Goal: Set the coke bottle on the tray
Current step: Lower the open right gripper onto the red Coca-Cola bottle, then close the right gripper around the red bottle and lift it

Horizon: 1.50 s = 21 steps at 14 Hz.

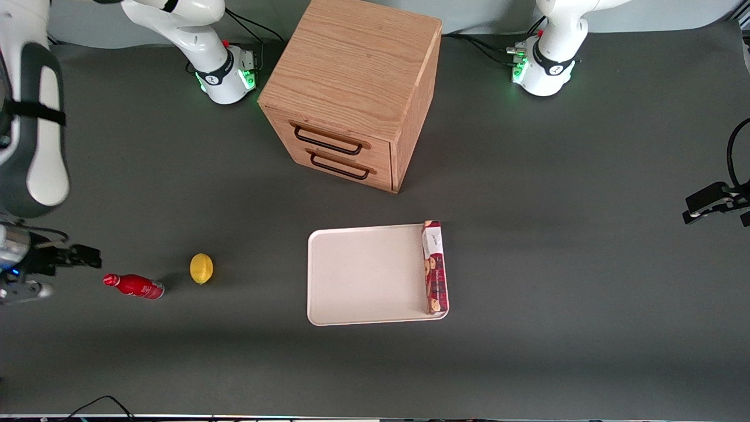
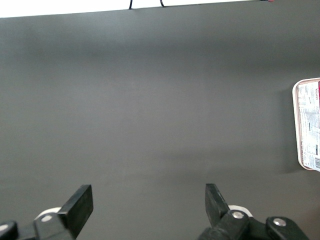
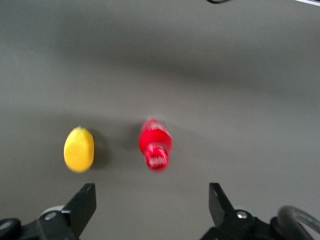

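Observation:
The coke bottle [image 1: 134, 286] lies on its side on the grey table, toward the working arm's end, its red cap pointing at my gripper. It also shows in the right wrist view [image 3: 155, 141], cap toward the camera. My gripper [image 1: 73, 258] hovers just off the cap end, open and empty; in the right wrist view [image 3: 152, 205] its two black fingers stand wide apart with bare table between them. The cream-white tray [image 1: 363, 275] lies flat near the table's middle, nearer the front camera than the cabinet.
A yellow lemon [image 1: 201, 268] sits beside the bottle, between it and the tray; it also shows in the right wrist view [image 3: 79, 149]. A long red cookie box [image 1: 435, 266] lies along one tray edge. A wooden drawer cabinet [image 1: 351, 94] stands farther from the camera.

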Motion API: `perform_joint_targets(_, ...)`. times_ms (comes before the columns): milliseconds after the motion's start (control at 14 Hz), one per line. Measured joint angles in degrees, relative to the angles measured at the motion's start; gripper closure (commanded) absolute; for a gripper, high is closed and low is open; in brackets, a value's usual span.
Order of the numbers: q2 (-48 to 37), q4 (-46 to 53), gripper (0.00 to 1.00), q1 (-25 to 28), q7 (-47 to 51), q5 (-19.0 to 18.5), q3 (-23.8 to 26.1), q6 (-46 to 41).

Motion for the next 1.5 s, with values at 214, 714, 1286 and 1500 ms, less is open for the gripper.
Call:
perform_joint_targets(214,4.0,0.0,0.04,0.0,0.0,2.4,-0.1,3.4)
perform_joint_targets(714,4.7,-4.3,0.71,-0.8,-0.8,2.5,-0.3,7.7)
perform_joint_targets(1286,3.4,-4.3,1.0,-0.6,-2.3,2.5,-0.3,8.2)
perform_joint_targets(1500,-1.6,0.4,1.0,-0.2,-2.5,2.5,-0.2,-1.8)
